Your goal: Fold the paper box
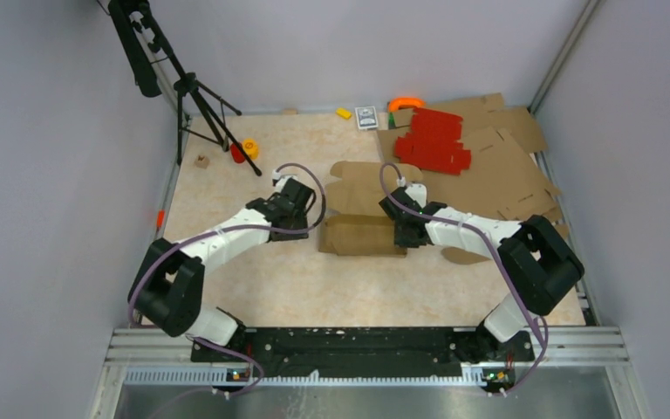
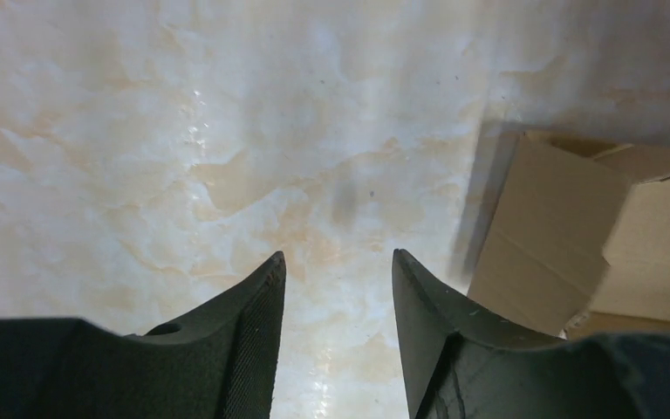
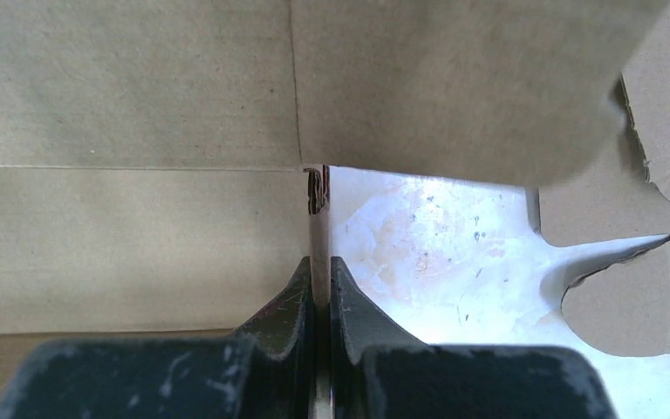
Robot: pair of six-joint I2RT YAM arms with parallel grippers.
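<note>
Top external view: plain brown corrugated paper box (image 1: 359, 234) lies at mid-table between the two arms, part flat, with its near panel apparently raised.

Right wrist view: black two-finger right gripper (image 3: 318, 266) is pressed together on the thin edge of an upright cardboard wall at the box's right end. Judged purpose: keep that wall standing on its crease so the rest can be folded against it.

Left wrist view: black two-finger left gripper (image 2: 337, 266) hangs over the bare marbled beige table top (image 2: 183, 131). Jaws are partly spread with nothing between them. The box's left end lies just beside it, to the right in that view, untouched. Judged: the left arm is placed to come at the free end.

Stack of red cardboard sheets (image 1: 434, 140) lies close behind the box, at the back right of centre, not involved.
</note>
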